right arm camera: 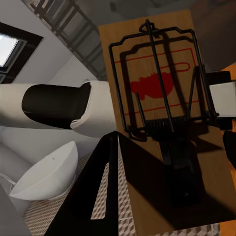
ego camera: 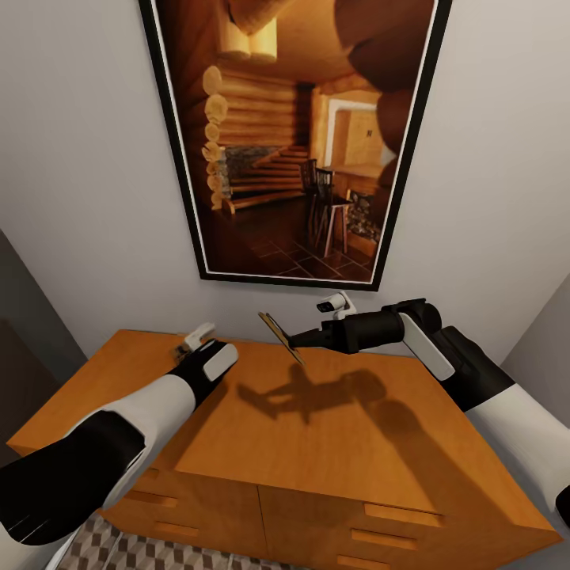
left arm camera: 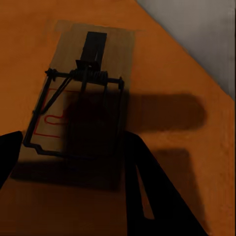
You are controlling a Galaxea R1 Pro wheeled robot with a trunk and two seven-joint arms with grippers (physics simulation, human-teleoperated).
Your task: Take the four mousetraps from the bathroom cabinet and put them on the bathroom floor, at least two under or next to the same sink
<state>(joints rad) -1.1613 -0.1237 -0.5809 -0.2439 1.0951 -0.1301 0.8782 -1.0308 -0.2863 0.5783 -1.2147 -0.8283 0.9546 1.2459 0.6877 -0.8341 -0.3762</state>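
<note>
Between your right pincer's (ego camera: 294, 342) clenched fingers, 1 flat brown wooden mousetrap (ego camera: 279, 334) hangs tilted above the orange-brown wooden cabinet (ego camera: 332, 443); a fast swing could slip it. Beneath your left pincer (ego camera: 195, 342), seemingly released, another mousetrap (left arm camera: 81, 105) lies flat; descend crookedly and you'll shove it.

Cabinet (ego camera: 332, 443) orange-brown; mousetrap (right arm camera: 157, 83) tan board, black wire, red print; floor (ego camera: 103, 546) brown-beige-white cube pattern.
</note>
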